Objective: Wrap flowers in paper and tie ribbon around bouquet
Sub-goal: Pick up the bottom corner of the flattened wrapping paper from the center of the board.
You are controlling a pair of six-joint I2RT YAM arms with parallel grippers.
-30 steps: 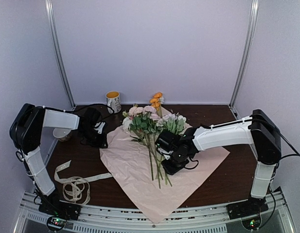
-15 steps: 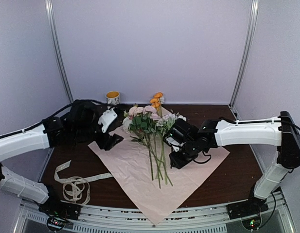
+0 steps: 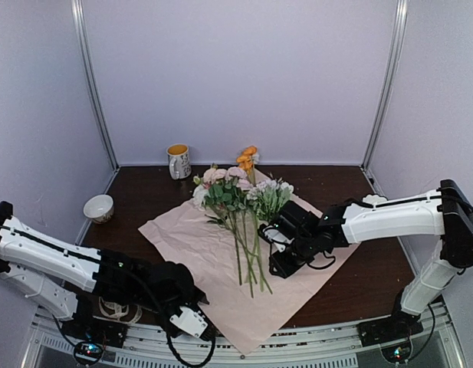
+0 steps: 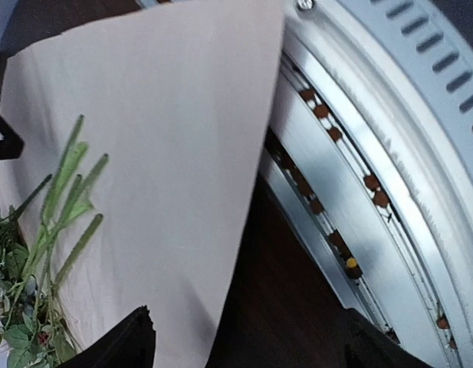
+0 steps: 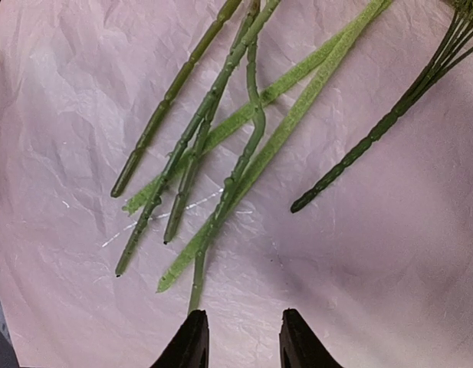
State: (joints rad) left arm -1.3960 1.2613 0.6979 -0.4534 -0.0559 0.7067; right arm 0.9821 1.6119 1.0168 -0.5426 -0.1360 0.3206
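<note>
At the left edge of the overhead view a small white bowl (image 3: 98, 207) sits on the dark worktop (image 3: 359, 284). Below it, my left arm (image 3: 60, 257) runs low across the lower left of the frame and covers most of the ribbon (image 3: 116, 310); only a few cream loops show under it.

My left hand (image 4: 247, 330) is at the bottom of the frame, just left of centre, by the near corner of the paper (image 3: 213, 261). In its wrist view the fingers (image 4: 133, 341) stand wide apart and grip nothing. The paper's edge runs between them, with the metal rail (image 4: 374, 115) on the right.

Near the back wall, left of centre, stands a mug (image 3: 178, 161) with a yellow inside.

The pink sheet lies open in the middle of the frame, crumpled and set like a diamond. The flowers (image 3: 236, 195) lie on it unwrapped, with the blooms toward the top of the frame, the orange ones farthest back, and the stems (image 5: 244, 153) pointing down.

Just right of the stems, my right hand (image 5: 238, 337) is over the paper. Its fingers (image 5: 192, 341) are only a narrow gap apart, bare pink paper shows between them, and they hold nothing. One stem ends just above the left-hand fingertip in that view; I cannot tell whether it touches.
</note>
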